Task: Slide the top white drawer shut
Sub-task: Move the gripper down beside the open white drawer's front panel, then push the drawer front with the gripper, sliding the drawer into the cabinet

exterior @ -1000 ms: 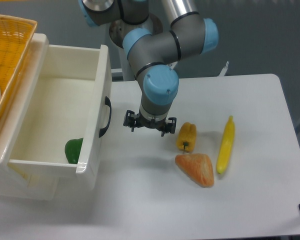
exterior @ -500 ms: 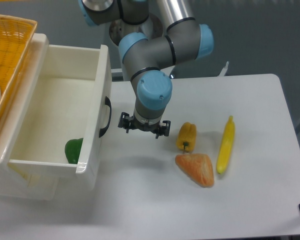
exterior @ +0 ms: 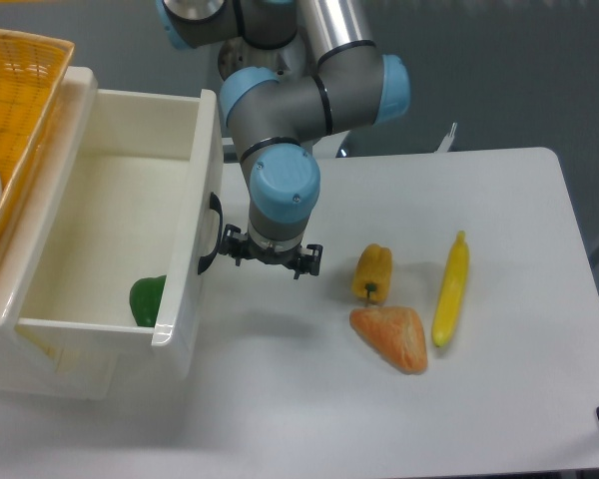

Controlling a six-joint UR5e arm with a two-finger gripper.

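The top white drawer (exterior: pixel 195 220) stands pulled far out of the cream cabinet at the left, its black curved handle (exterior: pixel 212 235) facing right. A green pepper (exterior: pixel 146 299) lies inside near its front corner. My gripper (exterior: pixel 268 259) hangs just right of the handle, close to the drawer front, pointing down at the table. Its fingers show below the wrist, spread wide open. It holds nothing I can see.
A yellow wicker basket (exterior: pixel 15 110) sits on top of the cabinet at the far left. On the table to the right lie a yellow pepper (exterior: pixel 372 272), an orange wedge-shaped piece (exterior: pixel 390 337) and a banana (exterior: pixel 450 289).
The gripper has moved left across the table, from beside the yellow pepper to just next to the drawer's handle. The drawer and the other things have not moved.
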